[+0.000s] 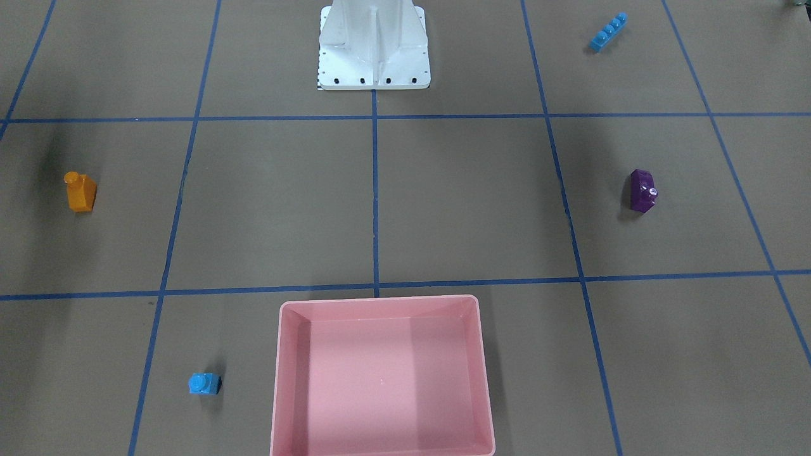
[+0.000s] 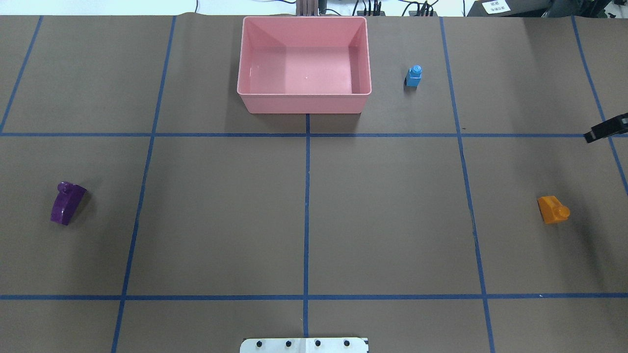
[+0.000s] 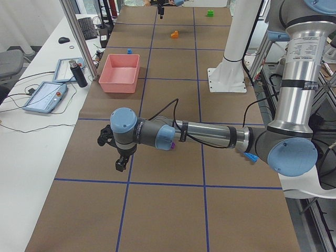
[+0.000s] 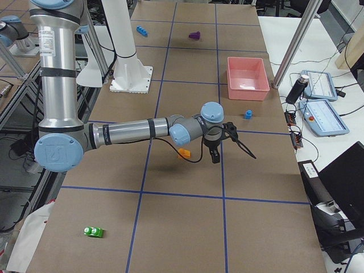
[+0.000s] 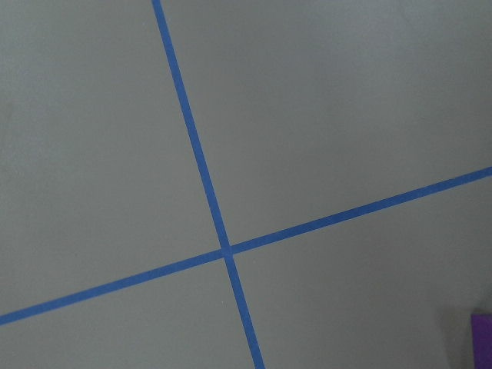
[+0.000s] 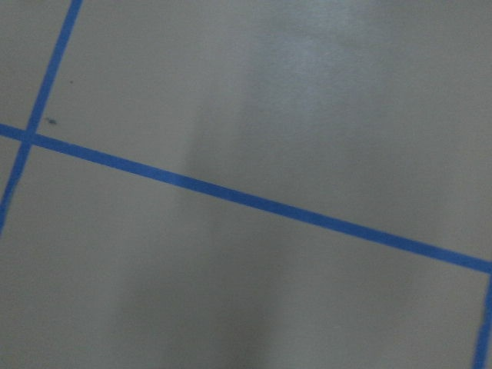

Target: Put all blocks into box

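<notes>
The pink box [image 2: 304,104] stands empty at the table's far middle; it also shows in the front view [image 1: 380,299]. The small light-blue block [image 2: 413,76] stands right of it. The orange block [image 2: 553,210] lies at the right and the purple block [image 2: 66,202] at the left. The long light-blue block [image 1: 608,31] lies near the robot base. The green block [image 4: 92,231] lies far out on the right end. My left gripper [image 3: 119,160] hangs near the purple block and my right gripper [image 4: 218,149] near the orange block; I cannot tell whether either is open or shut.
The white robot base [image 1: 374,63] stands at the table's near middle. Blue tape lines grid the brown table. A black part [image 2: 606,128] pokes in at the overhead view's right edge. Tablets and a bottle [image 3: 79,73] lie on a side table beyond the box.
</notes>
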`<state>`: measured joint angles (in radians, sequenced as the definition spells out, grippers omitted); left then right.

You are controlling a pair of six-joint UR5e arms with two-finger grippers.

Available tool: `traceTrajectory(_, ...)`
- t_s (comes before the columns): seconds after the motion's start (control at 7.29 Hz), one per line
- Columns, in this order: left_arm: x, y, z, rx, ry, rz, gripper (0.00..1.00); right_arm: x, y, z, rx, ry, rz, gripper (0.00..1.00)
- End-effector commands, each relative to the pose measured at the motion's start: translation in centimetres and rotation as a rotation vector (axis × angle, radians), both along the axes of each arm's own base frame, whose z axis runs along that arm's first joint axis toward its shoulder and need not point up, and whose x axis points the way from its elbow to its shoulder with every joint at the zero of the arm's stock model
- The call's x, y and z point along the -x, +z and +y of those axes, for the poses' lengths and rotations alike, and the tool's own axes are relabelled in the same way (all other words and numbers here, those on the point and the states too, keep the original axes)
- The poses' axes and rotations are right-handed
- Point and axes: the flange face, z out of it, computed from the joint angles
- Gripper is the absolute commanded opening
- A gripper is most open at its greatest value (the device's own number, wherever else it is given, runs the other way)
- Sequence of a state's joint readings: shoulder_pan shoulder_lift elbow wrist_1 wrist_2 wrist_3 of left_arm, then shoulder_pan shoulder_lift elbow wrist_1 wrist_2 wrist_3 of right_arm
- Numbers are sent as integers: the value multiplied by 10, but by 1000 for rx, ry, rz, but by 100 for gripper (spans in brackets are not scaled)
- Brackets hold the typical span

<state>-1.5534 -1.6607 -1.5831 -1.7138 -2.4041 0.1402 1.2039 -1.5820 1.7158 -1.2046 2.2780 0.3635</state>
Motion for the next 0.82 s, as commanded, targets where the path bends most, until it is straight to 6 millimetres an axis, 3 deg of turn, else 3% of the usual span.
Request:
traceTrajectory(0.0,-6,-1,-1,-10,12,1,100,67,7,50,96,80,-59,100)
traceTrajectory(0.14,-6,-1,-1,-10,12,1,100,81,19,73,130,111,-63,100)
traceTrajectory(0.55,-7,-1,0,-11,14,3,100,104,49,108,135,97,35,99)
traceTrajectory(0.69,-7,0,1,-10,14,3,100,106,54,114,140,88,46,90)
